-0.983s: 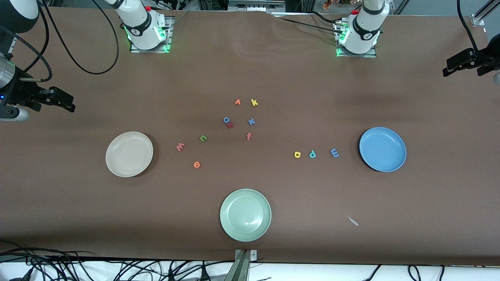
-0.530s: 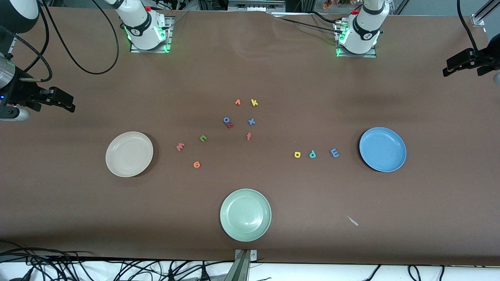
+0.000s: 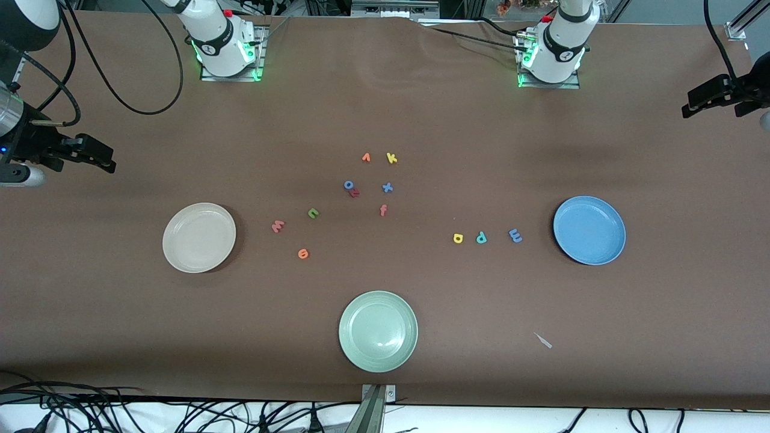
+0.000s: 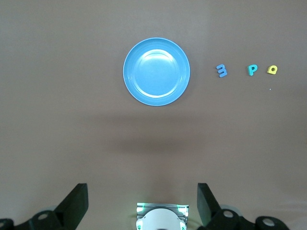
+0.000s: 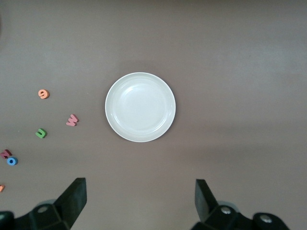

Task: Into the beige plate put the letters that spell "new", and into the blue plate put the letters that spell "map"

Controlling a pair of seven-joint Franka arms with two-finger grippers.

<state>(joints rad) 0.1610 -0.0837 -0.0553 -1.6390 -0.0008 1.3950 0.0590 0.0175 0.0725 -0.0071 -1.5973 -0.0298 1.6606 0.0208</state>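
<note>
The beige plate point(image 3: 199, 237) point(image 5: 140, 107) lies bare toward the right arm's end. Beside it are the salmon w point(image 3: 277, 226) point(image 5: 72, 120), green n point(image 3: 313, 212) point(image 5: 41, 133) and orange e point(image 3: 302, 254) point(image 5: 43, 94). Toward the left arm's end lies the blue plate point(image 3: 589, 230) point(image 4: 156, 72), also bare. In a row beside it are the blue m point(image 3: 515, 235) point(image 4: 221, 71), teal p point(image 3: 481, 237) point(image 4: 252, 70) and yellow a point(image 3: 458, 238) point(image 4: 272, 70). My right gripper point(image 3: 103, 156) point(image 5: 140, 187) hangs open and empty high over its table end. My left gripper point(image 3: 689, 103) point(image 4: 142, 189) does the same over its own end.
A pale green plate point(image 3: 378, 331) lies near the front edge. Mid-table sit an orange v point(image 3: 366, 157), yellow k point(image 3: 391, 158), blue o point(image 3: 348, 184), blue x point(image 3: 387, 187) and orange f point(image 3: 383, 210). A small pale scrap point(image 3: 543, 340) lies nearer the camera than the blue plate.
</note>
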